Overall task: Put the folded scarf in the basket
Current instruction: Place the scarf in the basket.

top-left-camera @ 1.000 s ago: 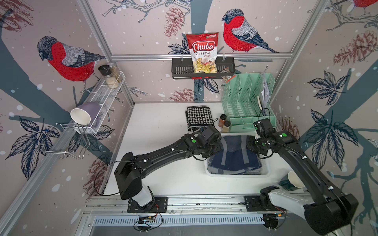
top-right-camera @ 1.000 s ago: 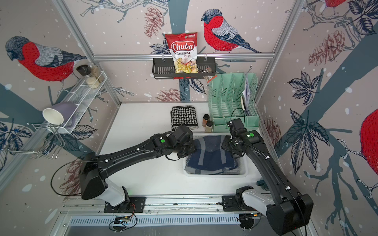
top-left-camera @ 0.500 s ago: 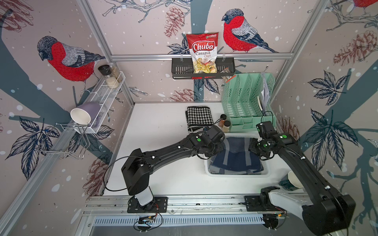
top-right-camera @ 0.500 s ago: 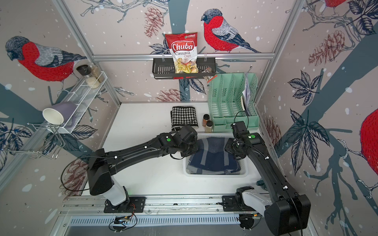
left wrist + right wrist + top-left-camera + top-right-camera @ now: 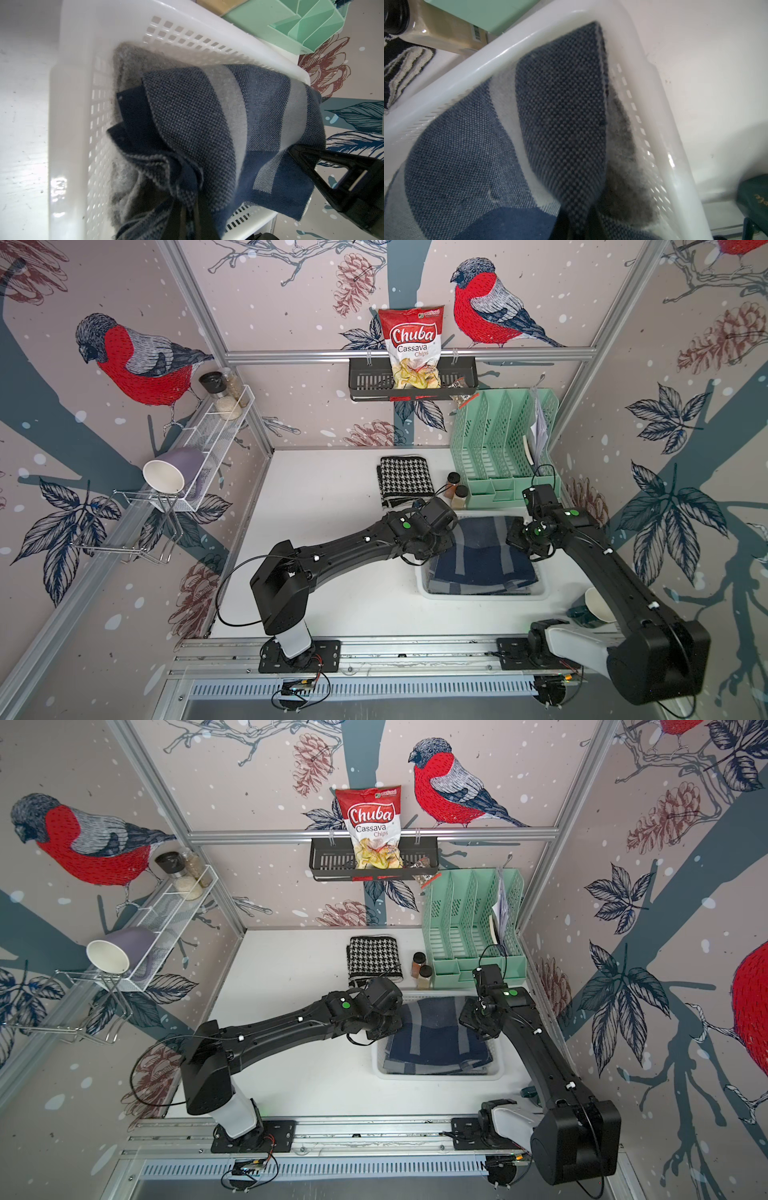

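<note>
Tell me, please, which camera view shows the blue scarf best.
A top view: it shows nearly the whole blue scarf spread across the white basket. The left wrist view shows it close, bunched at one end. The right wrist view shows a raised fold and a wide striped part beside it, partly blurred.

Wallpaper printed with red-breasted birds, pine cones and dark leaves is covering the left, far and right walls. Aluminium frame bars are running across the far wall and up its corners. A white tabletop is lying between them, evenly lit. A white wire shelf is hanging on the left wall, a black shelf on the far one.
</note>
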`<act>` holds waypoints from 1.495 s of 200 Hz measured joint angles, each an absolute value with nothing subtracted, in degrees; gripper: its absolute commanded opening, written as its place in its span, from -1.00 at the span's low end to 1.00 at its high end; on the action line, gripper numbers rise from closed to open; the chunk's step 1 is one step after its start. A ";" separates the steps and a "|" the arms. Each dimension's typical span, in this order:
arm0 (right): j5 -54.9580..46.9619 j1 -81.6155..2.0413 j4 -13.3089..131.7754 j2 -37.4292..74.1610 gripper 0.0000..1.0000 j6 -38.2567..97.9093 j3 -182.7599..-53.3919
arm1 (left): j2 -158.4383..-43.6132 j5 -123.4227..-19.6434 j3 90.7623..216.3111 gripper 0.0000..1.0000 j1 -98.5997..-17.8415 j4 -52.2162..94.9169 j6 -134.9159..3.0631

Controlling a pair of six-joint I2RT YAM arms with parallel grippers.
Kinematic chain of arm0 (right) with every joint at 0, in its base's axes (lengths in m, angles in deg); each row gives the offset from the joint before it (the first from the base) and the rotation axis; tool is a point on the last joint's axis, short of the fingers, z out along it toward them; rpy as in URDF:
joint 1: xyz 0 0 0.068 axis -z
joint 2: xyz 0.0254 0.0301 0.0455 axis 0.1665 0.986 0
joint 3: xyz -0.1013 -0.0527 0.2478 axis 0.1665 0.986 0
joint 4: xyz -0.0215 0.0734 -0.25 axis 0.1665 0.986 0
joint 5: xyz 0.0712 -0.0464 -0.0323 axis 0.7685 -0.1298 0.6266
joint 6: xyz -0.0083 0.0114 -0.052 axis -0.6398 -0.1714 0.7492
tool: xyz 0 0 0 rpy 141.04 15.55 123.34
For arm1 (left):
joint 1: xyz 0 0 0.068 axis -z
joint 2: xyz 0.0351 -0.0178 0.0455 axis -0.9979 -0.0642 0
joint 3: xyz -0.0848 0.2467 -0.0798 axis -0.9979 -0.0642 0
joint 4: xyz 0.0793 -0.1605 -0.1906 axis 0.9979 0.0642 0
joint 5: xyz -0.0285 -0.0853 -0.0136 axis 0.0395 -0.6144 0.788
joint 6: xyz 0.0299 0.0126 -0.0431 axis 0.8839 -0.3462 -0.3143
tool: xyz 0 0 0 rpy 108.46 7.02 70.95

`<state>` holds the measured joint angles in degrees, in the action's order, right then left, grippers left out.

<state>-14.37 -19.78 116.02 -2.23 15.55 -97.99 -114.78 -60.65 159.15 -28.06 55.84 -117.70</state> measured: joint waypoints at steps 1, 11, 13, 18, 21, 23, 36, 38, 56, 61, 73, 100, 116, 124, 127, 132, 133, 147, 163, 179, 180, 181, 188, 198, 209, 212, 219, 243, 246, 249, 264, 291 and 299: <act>-14.37 -19.78 116.00 -2.23 -1.00 15.55 -97.92 | -114.81 -60.63 159.15 -1.00 -28.06 55.84 -117.70; -14.37 -19.61 115.82 -2.23 -1.00 15.70 -97.44 | -115.13 -60.60 159.15 -1.00 -28.06 55.81 -117.57; -14.37 -19.58 115.78 -2.23 -1.00 15.70 -97.35 | -115.20 -60.58 159.15 -1.00 -28.06 55.81 -117.48; -14.37 -19.52 115.67 -2.23 -1.00 15.70 -97.09 | -115.48 -60.52 159.17 -1.00 -28.06 55.81 -117.37; -14.35 -19.45 115.58 -2.23 -1.00 15.70 -96.89 | -115.59 -60.45 159.17 -1.00 -28.06 55.81 -117.30; -14.35 -19.43 115.56 -2.23 -1.00 15.70 -96.81 | -115.72 -60.43 159.17 -1.00 -28.06 55.81 -117.28; -14.39 -19.23 115.30 -2.21 -1.00 15.70 -96.06 | -116.31 -60.06 159.41 -1.00 -28.10 56.03 -116.93; -14.39 -19.21 115.17 -2.21 -1.00 15.68 -95.93 | -116.49 -59.86 159.61 -1.00 -28.10 56.27 -116.76; -14.43 -18.91 114.42 -2.21 -0.62 15.66 -95.04 | -117.38 -58.72 161.12 -1.00 -28.21 57.37 -115.75; -14.63 -18.82 114.29 -2.21 -0.43 15.46 -94.77 | -117.71 -58.16 161.60 -1.00 -28.23 57.69 -115.60; -15.18 -18.64 114.20 -2.29 -0.14 15.25 -94.38 | -118.48 -57.13 162.67 -0.83 -28.26 58.85 -114.59; -17.17 -18.43 113.85 -3.76 0.23 14.15 -94.47 | -119.18 -54.75 163.46 -0.05 -28.26 61.61 -113.24; -18.24 -18.43 113.88 -4.35 0.26 13.52 -95.23 | -119.15 -53.30 164.24 0.21 -28.06 63.68 -113.46; -18.72 -18.43 113.88 -4.59 0.26 12.71 -95.85 | -118.94 -52.12 165.12 0.23 -27.71 65.04 -113.44; -18.91 -18.43 113.90 -4.68 0.26 12.71 -96.04 | -118.81 -51.56 165.58 0.23 -27.54 65.63 -113.50; -19.26 -18.43 113.85 -5.07 0.25 12.71 -96.63 | -118.59 -50.73 166.19 0.23 -27.29 66.35 -113.63; -19.26 -18.43 113.85 -5.07 0.25 12.71 -96.63 | -118.59 -50.73 166.19 0.23 -27.29 66.35 -113.63; -20.01 -18.58 113.88 -5.92 0.19 12.40 -97.44 | -117.54 -48.95 167.91 0.14 -26.40 67.95 -114.29; -20.62 -19.43 113.88 -6.88 0.03 11.55 -97.90 | -116.69 -48.58 168.83 -0.10 -25.90 68.14 -114.29; -20.62 -21.11 113.77 -7.82 -0.16 10.76 -97.68 | -117.08 -49.65 168.99 -0.31 -25.79 67.05 -113.76; -20.62 -21.29 113.72 -7.91 -0.17 10.70 -97.64 | -117.14 -49.81 169.01 -0.32 -25.79 66.98 -113.72; -20.60 -21.51 113.70 -8.00 -0.18 10.57 -97.55 | -117.23 -50.11 169.01 -0.33 -25.79 66.94 -113.63; -20.58 -22.32 113.39 -8.39 -0.24 9.76 -97.07 | -117.95 -51.45 168.99 -0.41 -25.79 66.35 -113.39; -20.27 -23.50 112.87 -8.74 -0.28 9.26 -95.78 | -119.13 -52.89 168.70 -0.45 -25.74 65.26 -113.30; -19.68 -24.02 112.35 -8.76 -0.30 8.21 -94.16 | -120.27 -54.40 167.85 -0.45 -25.74 64.05 -113.26; -19.70 -24.04 112.19 -8.74 -0.30 8.01 -93.55 | -120.53 -54.75 167.63 -0.45 -25.74 63.86 -113.26; -19.75 -24.04 111.95 -8.70 -0.29 7.88 -92.46 | -121.10 -55.12 167.04 -0.45 -25.74 63.33 -113.26; -19.70 -22.69 109.79 -8.68 -0.30 6.74 -88.44 | -123.53 -56.28 165.60 -0.45 -26.46 61.58 -113.24; -19.66 -22.29 109.46 -8.68 -0.30 6.74 -88.06 | -123.81 -56.30 165.38 -0.46 -26.60 61.32 -113.22; -19.64 -22.10 109.22 -8.68 -0.30 6.74 -87.80 | -124.03 -56.25 165.16 -0.46 -26.68 61.10 -113.22; -19.68 -20.72 107.76 -8.06 -0.29 6.59 -86.23 | -125.06 -56.12 163.17 -0.48 -27.34 60.08 -113.22; -18.85 -19.39 105.79 -6.73 -0.27 6.59 -84.37 | -125.65 -56.28 160.09 -0.50 -27.67 58.31 -113.22; -18.83 -19.32 105.48 -6.82 -0.26 6.59 -84.24 | -125.47 -56.21 159.65 -0.50 -27.67 57.83 -113.24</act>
<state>-18.83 -19.32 105.48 -6.82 6.59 -84.24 -125.47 -56.21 159.65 -27.67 57.83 -113.24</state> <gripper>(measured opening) 0.358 0.249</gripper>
